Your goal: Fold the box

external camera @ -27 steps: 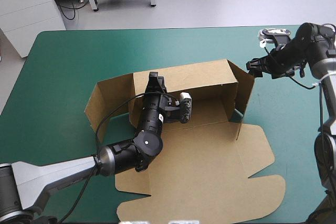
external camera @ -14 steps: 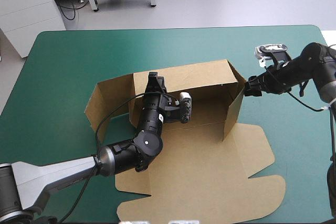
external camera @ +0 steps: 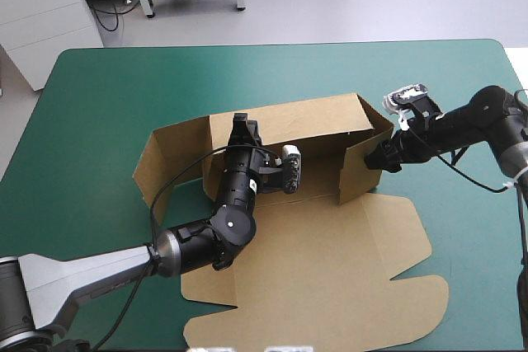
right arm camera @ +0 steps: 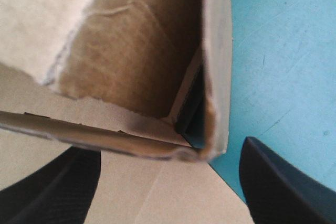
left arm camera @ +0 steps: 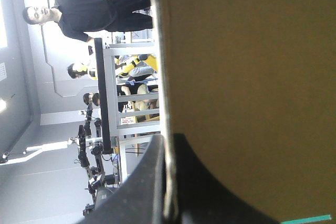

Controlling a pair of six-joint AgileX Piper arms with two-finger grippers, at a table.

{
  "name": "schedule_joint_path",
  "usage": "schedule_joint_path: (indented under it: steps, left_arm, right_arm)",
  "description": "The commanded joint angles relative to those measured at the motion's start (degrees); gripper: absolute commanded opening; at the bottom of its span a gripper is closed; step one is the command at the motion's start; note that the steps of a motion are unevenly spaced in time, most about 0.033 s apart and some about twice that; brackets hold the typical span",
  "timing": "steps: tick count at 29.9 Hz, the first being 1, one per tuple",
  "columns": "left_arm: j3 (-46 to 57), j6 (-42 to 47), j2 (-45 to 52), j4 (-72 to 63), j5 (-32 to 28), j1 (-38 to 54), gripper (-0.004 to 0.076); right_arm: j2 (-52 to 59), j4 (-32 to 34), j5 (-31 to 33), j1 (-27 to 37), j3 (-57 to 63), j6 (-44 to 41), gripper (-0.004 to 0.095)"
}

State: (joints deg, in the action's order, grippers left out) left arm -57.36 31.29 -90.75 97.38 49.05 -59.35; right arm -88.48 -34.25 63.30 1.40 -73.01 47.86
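While the left tool (external camera: 242, 126), nearly closed, clamps the rear wall (external camera: 305, 117) of the box (external camera: 330, 237) at the centre of the table (external camera: 99, 105) to keep it upright, the right tool (external camera: 382, 158), spread and empty, presses the end flap (external camera: 357, 172) inward.

We see the table (external camera: 99, 96), teal-green all over, carrying the brown box (external camera: 322, 261), which lies somewhat right of the middle, its flat lid spread toward the near edge, its raised walls standing on the side toward the far edge, well apart from both far corners.
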Motion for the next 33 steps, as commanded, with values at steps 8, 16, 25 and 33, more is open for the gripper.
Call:
schedule_joint_path:
  steps: [8,16,25,33]
  left_arm:
    - [-1.5,0.6,1.9,5.3,1.8,-0.4,-0.0032]
    - [-1.5,0.6,1.9,5.3,2.5,-0.4,-0.0032]
    - [-1.5,0.6,1.9,5.3,2.3,-0.4,-0.0032]
    - [-1.5,0.6,1.9,5.3,2.2,-0.4,-0.0032]
  right_arm:
    - [2.6,-8.1,-5.1,0.0,1.8,4.0,0.0670]
    - [8.2,-8.0,-24.7,-8.4,13.0,5.4,0.0670]
    - [13.6,-8.3,-41.2,-14.1,19.7,2.6,0.0633]
    - [13.8,-10.6,-41.9,-14.1,20.5,4.2,0.0168]
